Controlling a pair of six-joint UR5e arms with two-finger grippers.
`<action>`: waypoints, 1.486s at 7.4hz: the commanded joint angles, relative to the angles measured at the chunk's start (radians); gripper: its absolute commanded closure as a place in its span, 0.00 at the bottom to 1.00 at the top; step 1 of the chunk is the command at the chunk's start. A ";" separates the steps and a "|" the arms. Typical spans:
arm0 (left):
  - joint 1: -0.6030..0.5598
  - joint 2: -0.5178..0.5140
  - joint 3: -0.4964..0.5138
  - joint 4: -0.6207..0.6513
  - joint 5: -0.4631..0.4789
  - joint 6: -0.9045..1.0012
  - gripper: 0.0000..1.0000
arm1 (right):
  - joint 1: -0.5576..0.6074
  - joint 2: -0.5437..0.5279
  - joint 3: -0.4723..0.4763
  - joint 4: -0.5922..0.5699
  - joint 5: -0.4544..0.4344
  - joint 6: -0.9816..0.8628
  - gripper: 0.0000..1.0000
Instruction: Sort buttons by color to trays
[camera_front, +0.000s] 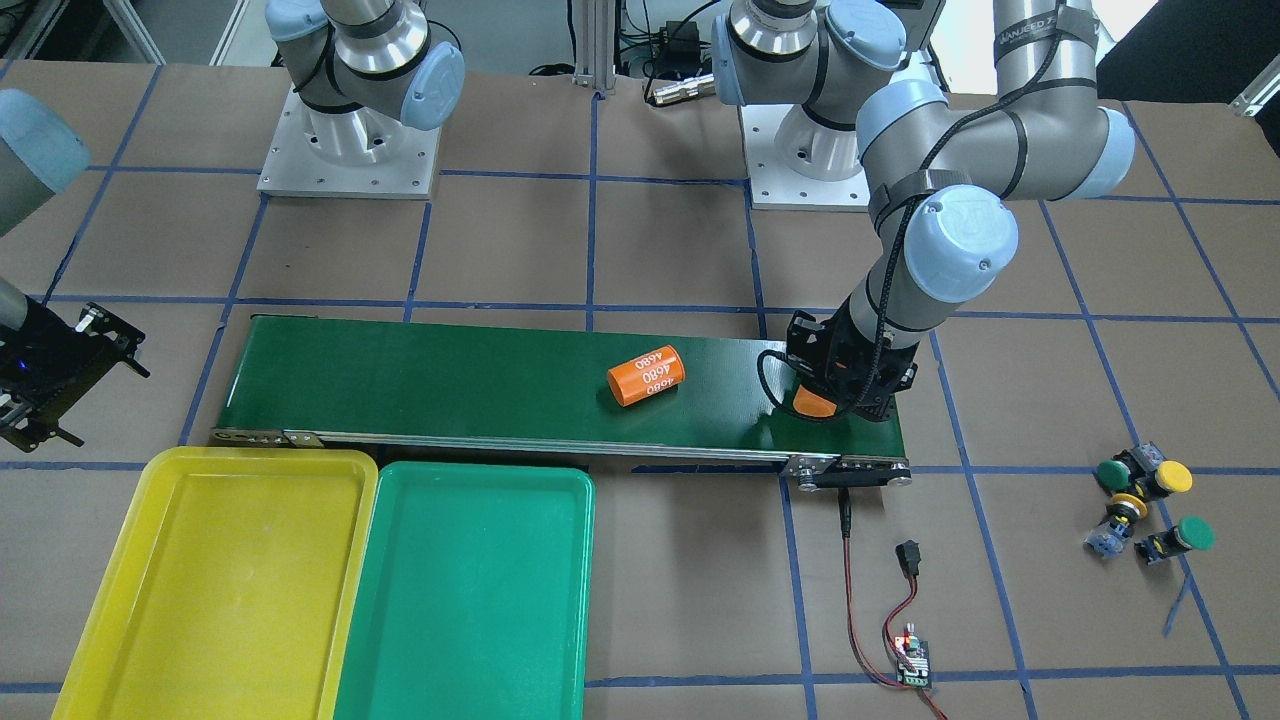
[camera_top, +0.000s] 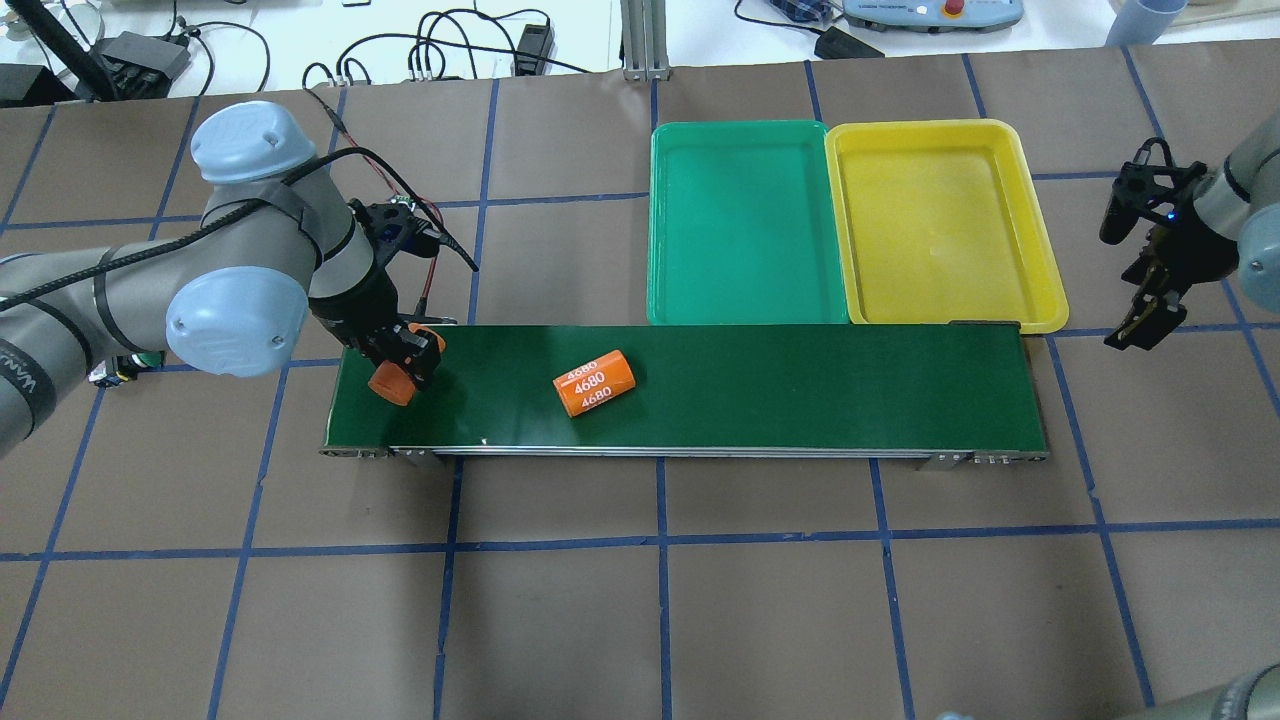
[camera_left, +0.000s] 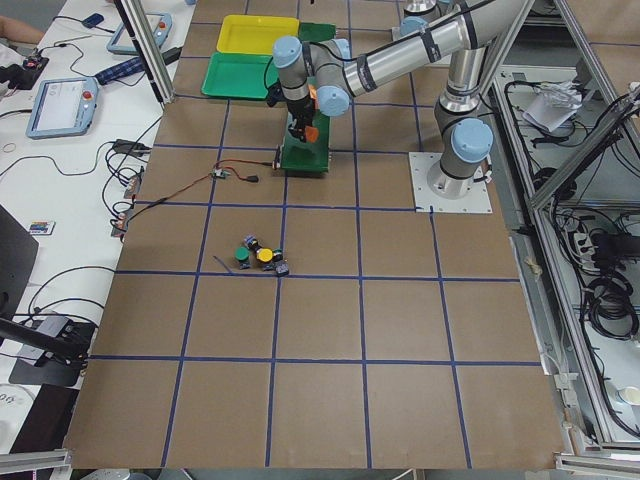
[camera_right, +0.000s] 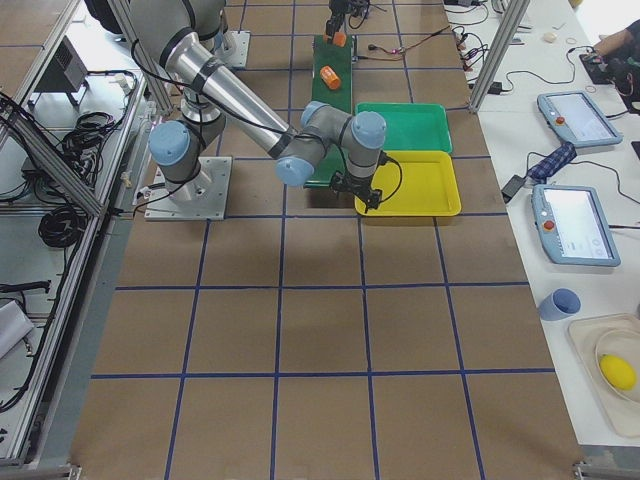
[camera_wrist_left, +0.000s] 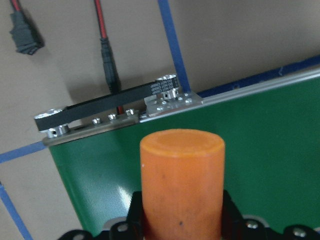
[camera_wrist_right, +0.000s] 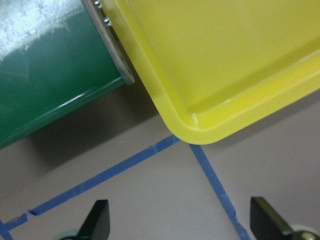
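We see the left end effector (camera_front: 835, 392) clamped on an orange cylinder (camera_wrist_left: 181, 185) above the belt (camera_front: 450, 380). The buttons (camera_front: 1147, 502) lie on the worktop (camera_front: 660, 230), right middle of the front view, nearest this arm. The right end effector (camera_wrist_right: 182, 225), jaws apart, is far.

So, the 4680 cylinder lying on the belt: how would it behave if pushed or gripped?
The cylinder lies on its side on the flat belt, so a push across it would probably roll it, perhaps off the edge. It looks smooth and stiff: the left tool holds a twin with no visible denting, though a pinch might slip.
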 joint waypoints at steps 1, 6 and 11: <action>0.001 0.004 -0.031 0.061 -0.003 0.262 1.00 | 0.018 -0.067 0.032 -0.003 0.107 -0.099 0.00; -0.065 0.024 -0.056 0.124 0.002 0.356 0.00 | 0.344 -0.191 0.197 -0.009 -0.003 -0.080 0.00; 0.252 -0.037 0.129 0.108 0.008 0.349 0.00 | 0.464 -0.160 0.200 -0.015 -0.088 -0.080 0.00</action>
